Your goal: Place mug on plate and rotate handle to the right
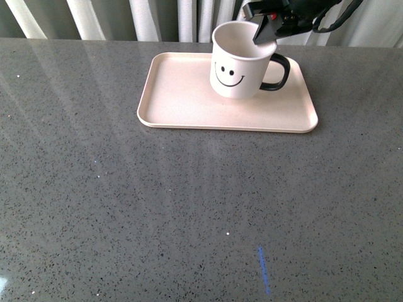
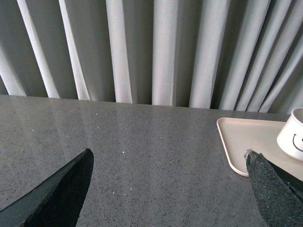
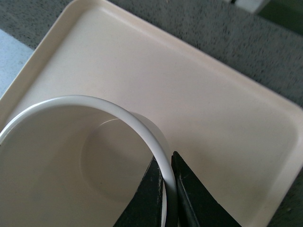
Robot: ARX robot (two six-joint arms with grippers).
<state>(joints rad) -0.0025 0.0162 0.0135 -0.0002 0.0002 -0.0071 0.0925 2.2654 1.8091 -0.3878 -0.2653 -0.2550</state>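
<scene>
The mug (image 1: 238, 63) stands upright on the plate (image 1: 182, 104), toward its far right. Its black smiley face (image 1: 228, 75) looks toward 6 o'clock and its handle (image 1: 280, 72) points to 3 o'clock. The right gripper (image 3: 166, 161) is nipped tight on the rim (image 3: 142, 127), one finger inside and one outside. The left gripper (image 2: 168, 194) gapes wide above the table (image 2: 142, 156), holding nothing.

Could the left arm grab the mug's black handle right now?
Probably not easily. The handle sticks out on the side of the mug away from the open left gripper, and the right gripper is pinching the rim right beside it.
</scene>
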